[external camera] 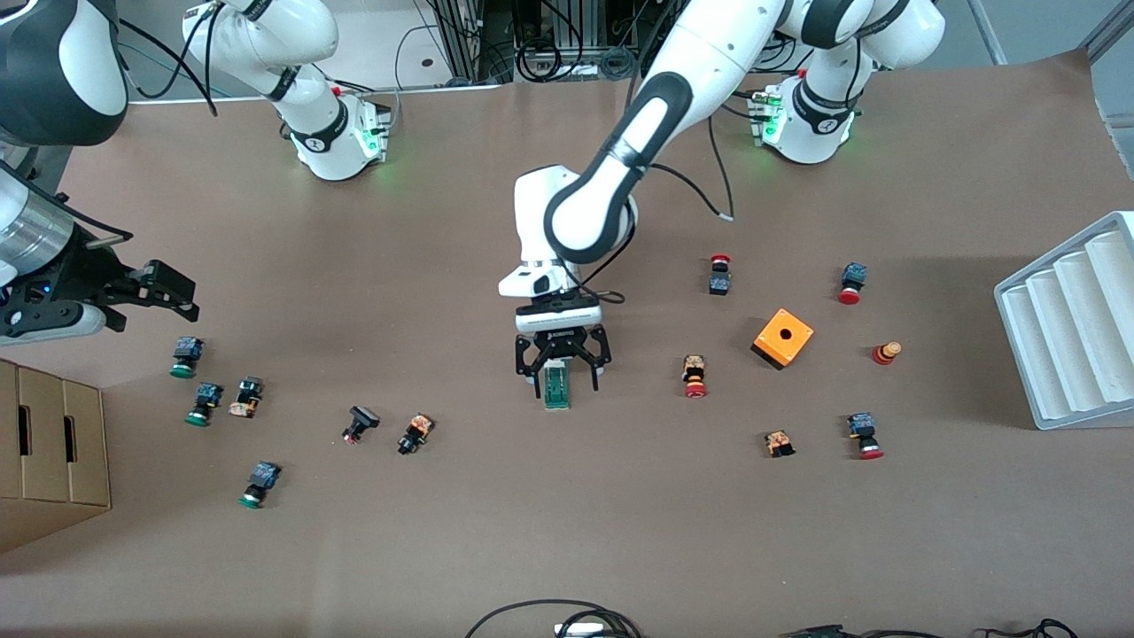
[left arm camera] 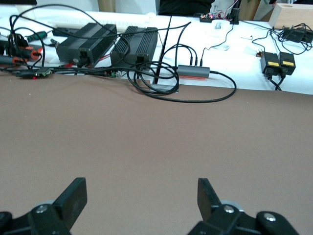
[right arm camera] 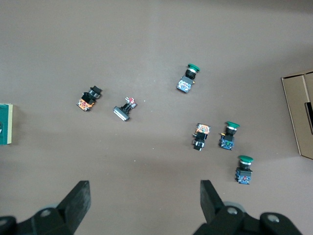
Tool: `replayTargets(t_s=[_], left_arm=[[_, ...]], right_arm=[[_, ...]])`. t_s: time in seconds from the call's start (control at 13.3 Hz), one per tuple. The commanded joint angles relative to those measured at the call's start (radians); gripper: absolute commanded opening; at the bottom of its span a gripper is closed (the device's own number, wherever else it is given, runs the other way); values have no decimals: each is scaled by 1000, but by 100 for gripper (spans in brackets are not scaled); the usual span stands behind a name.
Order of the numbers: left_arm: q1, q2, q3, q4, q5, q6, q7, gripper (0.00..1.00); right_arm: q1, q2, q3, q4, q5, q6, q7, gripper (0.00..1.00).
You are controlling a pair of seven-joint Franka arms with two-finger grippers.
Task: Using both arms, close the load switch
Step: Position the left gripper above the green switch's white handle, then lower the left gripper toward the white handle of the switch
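Looking down from the front view, we see the left gripper in the air at mid-table, fingers spread wide and clear of the switch; the switch lies flat on the brown table, a green block with a pale end toward the gripper body; the fingers do not touch it, and nothing is lifted; the right gripper hangs in the air at the right arm's end of the table, over bare table near the green buttons, jaws apart and holding nothing; the right arm waits; red buttons and an orange box sit toward the left arm's end, with a white rack at that edge and a cardboard box at the right arm's end.

Left wrist view: we see both fingers wide apart with only bare table between them; the switch does not show here; cables and black boxes lie past the table edge.

Right wrist view: the fingers stand wide apart over open table, gripping nothing; we see green-capped buttons, two orange-bodied parts and a black part scattered below; the switch shows at the picture's edge, cut off, well apart from this gripper; the cardboard box shows at the other edge.
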Motion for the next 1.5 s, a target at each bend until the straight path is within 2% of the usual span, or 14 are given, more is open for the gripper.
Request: replayTargets(t_s=[0.0,0.3,0.53,0.98,1.43], left_arm=[[-44,81,18,86,72,-49,-109,100],[-81,95,18,98,136,-121,-140,100],[-96,112,17,100,239,-154,-285,100],[-118,178,-46,104,251,-302,-354,100],[-139,214,-83,107,251,-374,-405,100]], right_arm=[[0,-16,-2,-18,-20,16,-9,100],[0,-16,-2,-18,-20,16,-9,100],[0,-16,-2,-18,-20,16,-9,100],[0,-16,-2,-18,-20,16,-9,100],[0,-16,-2,-18,-20,16,-9,100]])
